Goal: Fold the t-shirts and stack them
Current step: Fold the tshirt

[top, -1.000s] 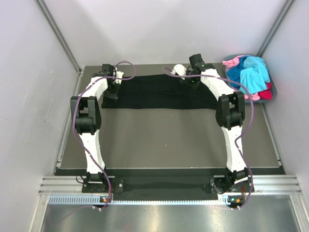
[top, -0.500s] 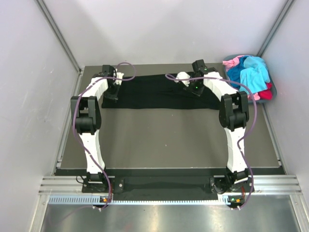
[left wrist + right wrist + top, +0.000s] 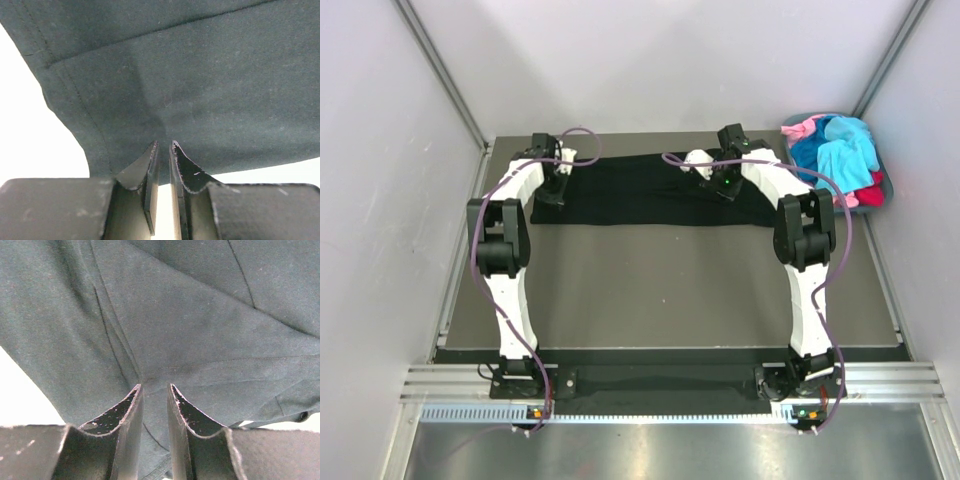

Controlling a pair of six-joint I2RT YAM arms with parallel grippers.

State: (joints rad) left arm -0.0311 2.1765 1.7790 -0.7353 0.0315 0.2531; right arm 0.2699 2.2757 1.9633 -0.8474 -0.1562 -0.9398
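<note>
black t-shirt [image 3: 640, 190] flat along the far edge

plenty of bare table [image 3: 660, 290] in front of it; basket [image 3: 882, 195] of coloured t-shirts [image 3: 835, 145] just off its right end; left gripper [image 3: 163, 146] just over its left end, jaws nearly together, holding nothing; right gripper [image 3: 155, 387] sits on the cloth, jaws slightly parted, holding nothing

A dark grey table [image 3: 670, 290] sits in a booth with plain pale walls [image 3: 380, 200] at left, back and right. Metal struts [image 3: 440, 70] rise from its two far corners. An aluminium rail [image 3: 670, 382] runs along its near edge, with a brushed metal sheet [image 3: 670, 450] beyond, in soft, even light.
</note>
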